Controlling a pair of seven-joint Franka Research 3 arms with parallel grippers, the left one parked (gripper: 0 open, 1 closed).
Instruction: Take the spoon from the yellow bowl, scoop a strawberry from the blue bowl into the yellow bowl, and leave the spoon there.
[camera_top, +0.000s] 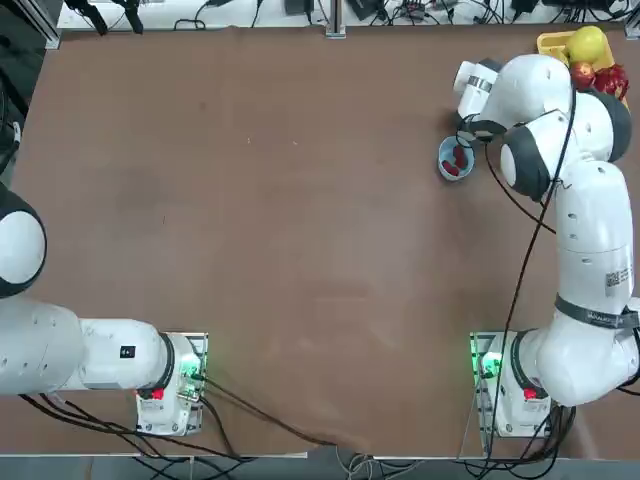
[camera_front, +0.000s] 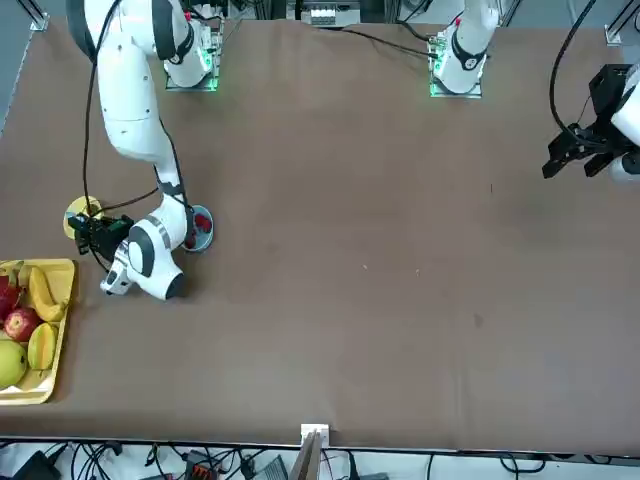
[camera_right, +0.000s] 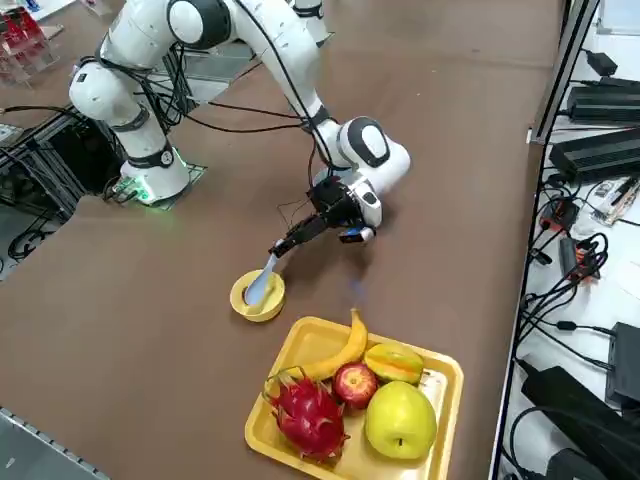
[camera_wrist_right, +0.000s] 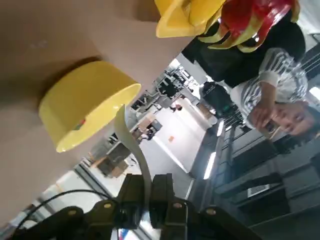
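Note:
The small yellow bowl (camera_right: 257, 298) stands just in front of the fruit tray, and the wrist view shows its outer wall (camera_wrist_right: 85, 107). The pale spoon (camera_right: 264, 276) leans with its scoop end inside that bowl. My right gripper (camera_right: 284, 246) is low over the table, shut on the top of the spoon's handle (camera_wrist_right: 136, 152). In the front view the gripper (camera_front: 88, 234) hangs over the yellow bowl (camera_front: 80, 212). The blue bowl (camera_top: 455, 160) holds red strawberries and sits beside my wrist (camera_front: 200, 228). In the top view my arm hides the yellow bowl and the spoon.
A rectangular yellow tray (camera_right: 440, 372) with a banana, an apple, a dragon fruit and other fruit lies near the table's right edge, close to the yellow bowl. In the wrist view a person in a striped sleeve (camera_wrist_right: 272, 87) shows beyond the table.

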